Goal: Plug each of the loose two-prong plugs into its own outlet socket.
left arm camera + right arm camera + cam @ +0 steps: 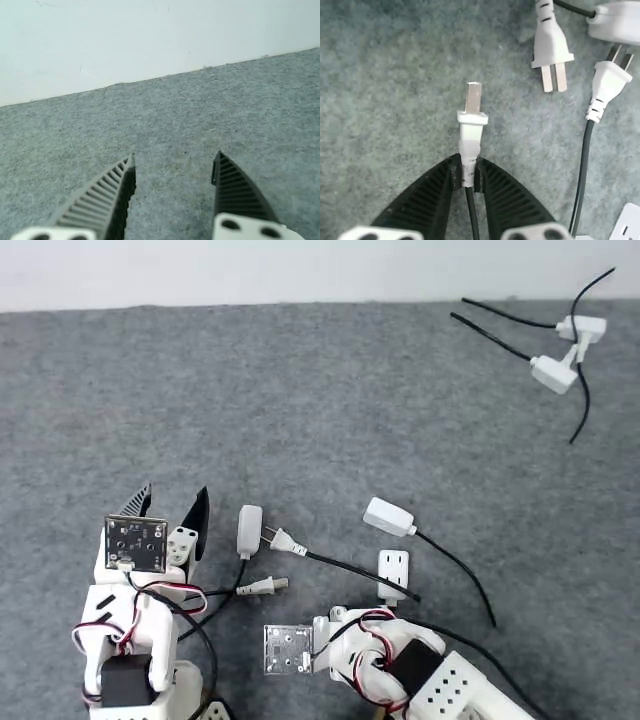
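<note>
While the left gripper (175,156) stands wide open above grey carpet (165,110), the right gripper (467,169) pinches a white two-prong plug (472,127) at its cord end, prongs pointing away from the jaws. Beyond it lie a second plug (550,47), prongs facing back toward the gripper, and a third plug (607,82), prongs aimed at a white outlet socket (615,17) just beside it. The held plug possibly rests on the carpet.

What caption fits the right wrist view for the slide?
Right gripper shut on a white two-prong plug; two loose plugs lie nearby.
</note>
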Controlling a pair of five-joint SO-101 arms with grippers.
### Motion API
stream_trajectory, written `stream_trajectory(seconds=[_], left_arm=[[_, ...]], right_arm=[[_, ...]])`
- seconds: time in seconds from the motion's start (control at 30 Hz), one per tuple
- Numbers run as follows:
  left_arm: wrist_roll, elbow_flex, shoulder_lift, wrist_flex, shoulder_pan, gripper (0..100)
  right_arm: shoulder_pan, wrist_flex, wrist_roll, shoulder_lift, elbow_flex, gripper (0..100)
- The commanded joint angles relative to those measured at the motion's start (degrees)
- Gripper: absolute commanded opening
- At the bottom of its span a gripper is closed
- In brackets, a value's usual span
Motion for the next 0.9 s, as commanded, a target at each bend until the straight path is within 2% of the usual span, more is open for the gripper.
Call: stream_trajectory(seconds=[0.0,0.1,0.23,0.47,0.6,0.67,0.77,0.87], left_arm=[[0.62,-0.48,-0.35,-1.58,-0.35,24],[0.62,-0.48,-0.35,-1.58,-0.35,24],[0.62,-0.4,-0.35,-1.58,-0.35,24],[0.62,-0.4,-0.35,-1.58,0.35,24],[-0.26,-0.04,-0.35,-0.62,4.57,24],[-4.22,-0.13,-0.35,1.32,8.88,24],[-9.67,-1.01,-0.35,4.92,14.95,24],[-10.46,-4.09,-0.35,9.93,19.34,24]], right_arm=[[-0.48,0.31,0.7,-0.4,-0.62,0.9],[-0.48,3.74,0.44,-0.48,-3.96,0.9],[-0.75,7.96,-3.87,-0.48,-11.69,0.9],[-0.57,12.18,-3.96,-1.01,-14.95,0.9],[-0.48,16.92,-3.87,-5.93,-19.78,0.9],[0.31,19.47,-3.87,-9.36,-23.38,0.9],[4.62,20.53,-1.58,-12.26,-25.93,0.9],[10.24,19.91,2.2,-11.65,-25.85,0.9]])
